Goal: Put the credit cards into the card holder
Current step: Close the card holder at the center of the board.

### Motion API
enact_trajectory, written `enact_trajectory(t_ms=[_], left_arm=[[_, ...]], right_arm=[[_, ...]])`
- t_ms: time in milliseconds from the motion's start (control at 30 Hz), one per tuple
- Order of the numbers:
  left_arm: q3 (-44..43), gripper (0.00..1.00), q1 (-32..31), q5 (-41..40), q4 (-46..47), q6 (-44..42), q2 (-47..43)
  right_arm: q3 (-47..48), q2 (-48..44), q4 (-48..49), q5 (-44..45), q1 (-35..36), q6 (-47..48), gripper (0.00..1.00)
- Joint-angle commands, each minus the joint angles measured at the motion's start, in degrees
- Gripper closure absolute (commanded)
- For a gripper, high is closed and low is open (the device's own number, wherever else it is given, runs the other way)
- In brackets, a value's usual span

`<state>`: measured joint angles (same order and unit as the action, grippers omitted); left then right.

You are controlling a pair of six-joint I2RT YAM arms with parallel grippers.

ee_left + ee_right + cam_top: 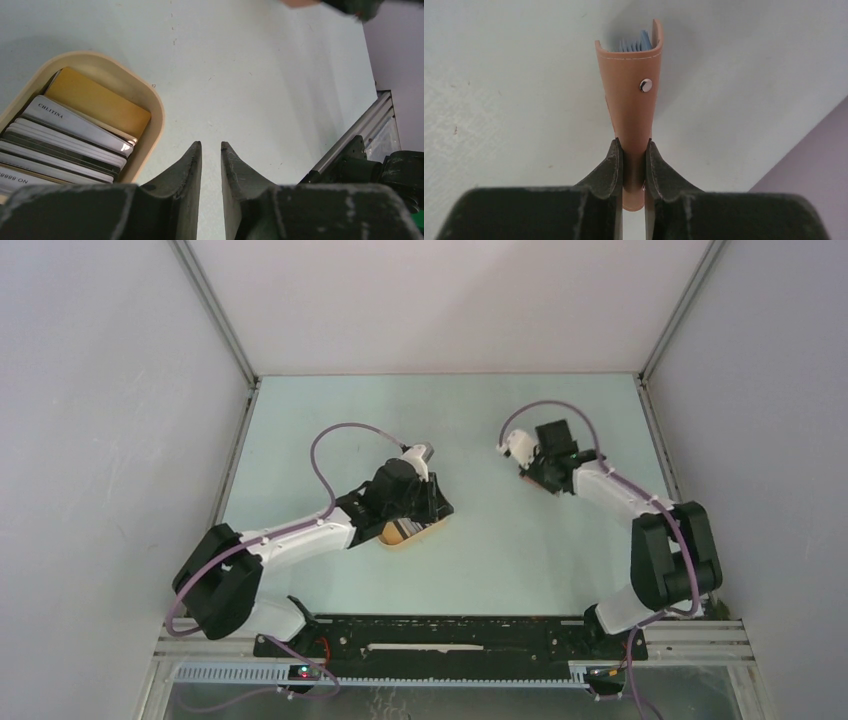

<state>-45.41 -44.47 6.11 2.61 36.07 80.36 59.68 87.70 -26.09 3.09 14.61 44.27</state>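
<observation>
Right hand (631, 146) clamps the card holder (628, 95), which sticks out ahead; left hand (211, 146) hangs slightly parted.

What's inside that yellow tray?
A stack of credit cards fills the tray: a gold card at the far end, then white and dark ones. They overlap, so most faces and the tray's floor are hidden.

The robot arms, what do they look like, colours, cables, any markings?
Both the left arm and the right arm have white link shells, bulky black joint housings and a purple cable looping alongside. The gripper fingers are matte black, curved and tapering to tips, with scuffed wear. No markings show.
</observation>
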Motion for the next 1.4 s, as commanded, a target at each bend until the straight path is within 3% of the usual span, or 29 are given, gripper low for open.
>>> enact_trajectory(t_ms=[0,133,367,467,533,633,800,900,1000,1033,1067,1200,1267,1300,1367], left_arm=[[2.27,0.75,0.21,-1.61,2.95,0.96,-3.08],[2.87,0.75,0.34,-1.88,3.19,1.19,-3.59],[3.14,0.75,0.5,-1.77,3.77,1.19,-3.49],[3.14,0.75,0.48,-1.55,3.94,1.19,-3.28],[3.2,0.75,0.46,-1.6,4.05,1.19,-3.32],[3.5,0.75,0.48,-1.67,4.48,1.28,-3.43],[3.79,0.75,0.48,-2.38,4.68,1.0,-4.61],[3.93,0.75,0.55,-3.36,4.93,0.4,-5.81],[3.57,0.76,0.48,-4.63,5.21,-0.82,-7.24],[3.34,0.76,0.54,-5.28,5.1,-1.32,-7.84],[3.07,0.76,0.54,-5.86,4.93,-1.99,-8.79],[1.33,0.75,0.47,-11.24,2.45,-5.71,-13.05],[0.42,0.73,0.54,-14.52,1.73,-7.94,-15.67],[0.26,0.68,0.56,-16.25,1.94,-9.2,-17.04],[1.06,0.45,0.61,-19.84,4.12,-11.55,-19.42]], right_arm=[[-7.3,-0.73,17.92,12.56,3.89,2.66,0.95],[-13.26,-1.87,20.82,13.12,8.08,1.73,0.93],[-14.82,-2.39,12.86,8.73,12.0,-6.1,0.81],[-14.86,-2.28,9.8,6.97,13.26,-7.53,0.69],[-14.63,-2.82,7.33,5.06,13.87,-7.85,0.46],[-14.12,-3.02,4.4,3.08,14.56,-8.87,0.29],[-12.36,-4.99,-0.09,-0.79,14.79,-9.97,0.24],[-8.9,-7.31,-5.47,-7.5,14.1,-10.72,0.23],[-3.09,-8.58,-12.36,-16.51,11.15,-11.29,0.19],[-0.86,-8.72,-14.34,-18.46,9.86,-11.2,0.03],[1.38,-8.91,-15.84,-20.63,7.7,-11.11,0.01],[12.57,-8.91,-18.95,-26.56,-0.36,-12.59,0.0],[17.33,-8.02,-17.78,-29.53,-5.69,-17.58,0.0],[18.9,-6.97,-16.49,-31.04,-8.87,-21.61,0.0],[24.72,-1.94,-22.33,-40.95,-13.8,-20.68,0.02]])
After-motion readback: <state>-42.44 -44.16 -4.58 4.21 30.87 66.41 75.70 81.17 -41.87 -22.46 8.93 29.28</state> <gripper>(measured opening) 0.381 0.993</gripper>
